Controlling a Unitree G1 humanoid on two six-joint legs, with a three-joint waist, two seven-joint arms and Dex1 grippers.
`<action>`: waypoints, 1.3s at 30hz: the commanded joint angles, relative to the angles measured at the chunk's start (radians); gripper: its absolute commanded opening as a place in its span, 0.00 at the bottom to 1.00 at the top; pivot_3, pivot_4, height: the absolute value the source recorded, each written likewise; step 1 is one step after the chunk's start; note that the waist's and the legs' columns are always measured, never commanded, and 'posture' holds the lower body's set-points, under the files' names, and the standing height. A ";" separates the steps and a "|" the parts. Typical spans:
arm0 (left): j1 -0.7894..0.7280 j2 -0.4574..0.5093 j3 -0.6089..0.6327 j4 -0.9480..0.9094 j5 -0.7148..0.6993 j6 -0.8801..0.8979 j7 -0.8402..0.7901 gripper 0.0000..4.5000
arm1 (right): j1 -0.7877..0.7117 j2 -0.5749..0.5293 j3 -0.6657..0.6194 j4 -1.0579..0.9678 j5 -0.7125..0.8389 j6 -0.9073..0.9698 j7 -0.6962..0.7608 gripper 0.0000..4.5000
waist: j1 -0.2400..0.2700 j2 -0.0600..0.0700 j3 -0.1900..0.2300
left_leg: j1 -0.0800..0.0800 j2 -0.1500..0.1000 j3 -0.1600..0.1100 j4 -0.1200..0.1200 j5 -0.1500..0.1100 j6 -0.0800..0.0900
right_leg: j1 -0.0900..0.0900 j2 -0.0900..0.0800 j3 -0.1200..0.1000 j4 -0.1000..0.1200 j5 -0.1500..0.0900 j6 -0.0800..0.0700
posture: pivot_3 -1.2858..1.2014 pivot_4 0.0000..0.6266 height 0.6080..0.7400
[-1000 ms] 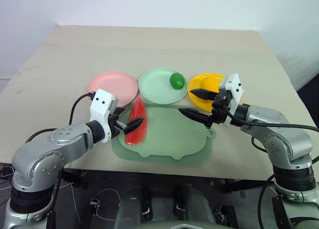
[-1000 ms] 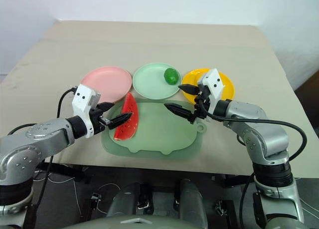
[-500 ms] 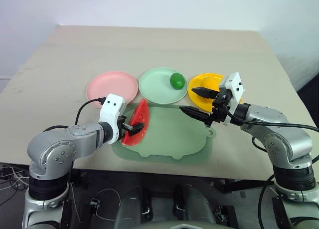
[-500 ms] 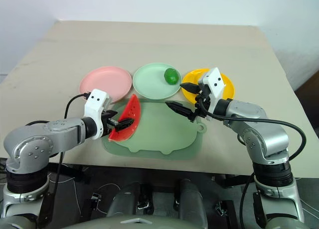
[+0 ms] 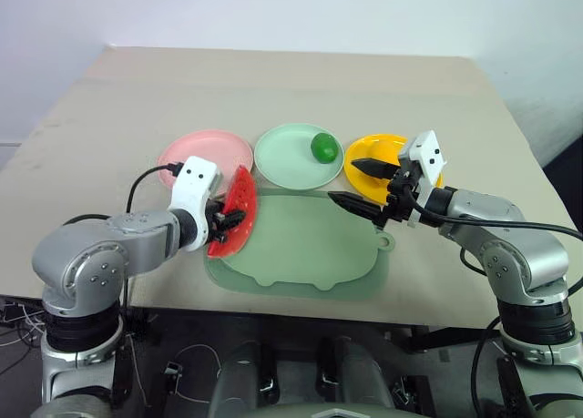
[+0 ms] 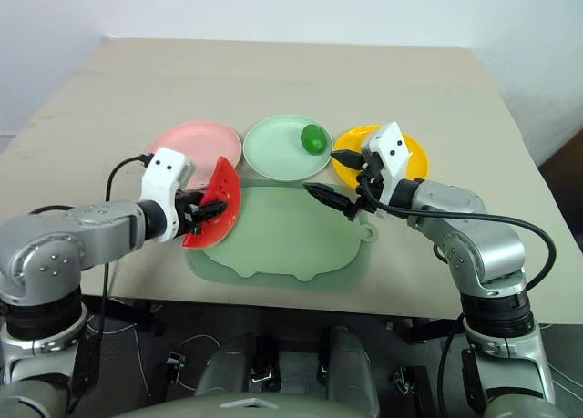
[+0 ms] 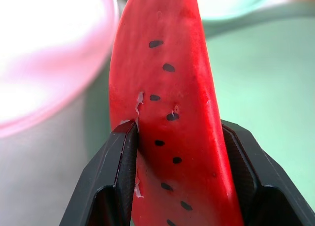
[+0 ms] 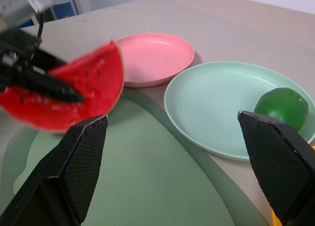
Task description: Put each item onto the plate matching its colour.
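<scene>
Red watermelon wedge (image 5: 230, 212) now clamped in left gripper (image 5: 228, 219), raised off green mat (image 5: 310, 249) toward pink plate (image 5: 196, 148); open a second ago. Right gripper (image 5: 363, 187) spread, empty.

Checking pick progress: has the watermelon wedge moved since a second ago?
Yes. The watermelon wedge, clamped in the left gripper, has lifted off the mat toward the pink plate.
</scene>
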State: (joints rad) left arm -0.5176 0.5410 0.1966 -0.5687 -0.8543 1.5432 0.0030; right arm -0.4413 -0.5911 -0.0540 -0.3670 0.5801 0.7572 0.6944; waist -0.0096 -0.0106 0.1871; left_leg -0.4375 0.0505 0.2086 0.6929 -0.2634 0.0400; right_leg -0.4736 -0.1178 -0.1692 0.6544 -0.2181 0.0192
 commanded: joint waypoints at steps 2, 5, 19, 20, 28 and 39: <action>-0.087 0.025 0.040 0.031 0.083 -0.039 -0.001 0.45 | -0.019 -0.004 -0.015 -0.014 0.002 -0.017 0.000 1.00 | 0.001 0.000 0.000 | 0.000 0.000 0.000 0.000 0.000 0.000 | 0.000 0.000 0.000 0.000 0.000 0.000 | 0.52 0.24 0.67; -0.128 0.048 0.028 0.105 0.157 -0.109 -0.008 0.45 | -0.020 -0.001 -0.016 -0.016 0.000 -0.015 -0.004 1.00 | -0.001 0.000 0.000 | 0.000 0.000 0.000 0.000 0.000 0.000 | 0.000 0.000 0.000 0.000 0.000 0.000 | 0.52 0.24 0.67; -0.323 0.004 -0.126 0.784 0.491 -0.681 -0.196 0.45 | -0.016 -0.003 -0.016 -0.012 -0.013 -0.018 -0.024 1.00 | 0.001 0.000 0.000 | -0.003 0.000 0.000 0.002 0.000 0.000 | -0.002 0.000 -0.001 0.001 0.000 0.000 | 0.52 0.24 0.67; -0.331 -0.011 -0.129 0.823 0.503 -0.706 -0.204 0.45 | -0.014 -0.004 -0.015 -0.012 -0.016 -0.019 -0.026 1.00 | 0.000 0.000 0.000 | -0.004 0.000 0.000 0.003 0.000 0.000 | -0.002 0.000 -0.001 0.001 0.000 0.000 | 0.52 0.24 0.67; -0.361 -0.070 -0.125 0.932 0.552 -0.775 -0.251 0.65 | -0.009 -0.013 -0.021 -0.012 -0.031 -0.022 -0.030 1.00 | -0.003 0.000 0.000 | -0.004 0.001 -0.001 0.004 0.001 0.003 | -0.003 0.000 -0.002 0.002 0.000 0.000 | 0.52 0.24 0.67; -0.310 0.005 -0.129 0.636 0.599 -0.703 -0.293 0.99 | -0.003 -0.013 -0.020 -0.004 -0.046 -0.026 -0.027 1.00 | -0.002 -0.001 0.000 | -0.005 0.001 -0.001 0.005 0.001 0.004 | -0.003 -0.001 -0.002 0.002 0.000 0.000 | 0.52 0.24 0.67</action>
State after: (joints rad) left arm -0.8236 0.5255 0.0445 0.1443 -0.2517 0.8204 -0.2841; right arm -0.4399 -0.5970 -0.0544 -0.3584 0.5332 0.7530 0.6661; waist -0.0117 -0.0111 0.1873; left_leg -0.4422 0.0511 0.2077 0.6984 -0.2626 0.0439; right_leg -0.4766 -0.1185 -0.1710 0.6568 -0.2180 0.0194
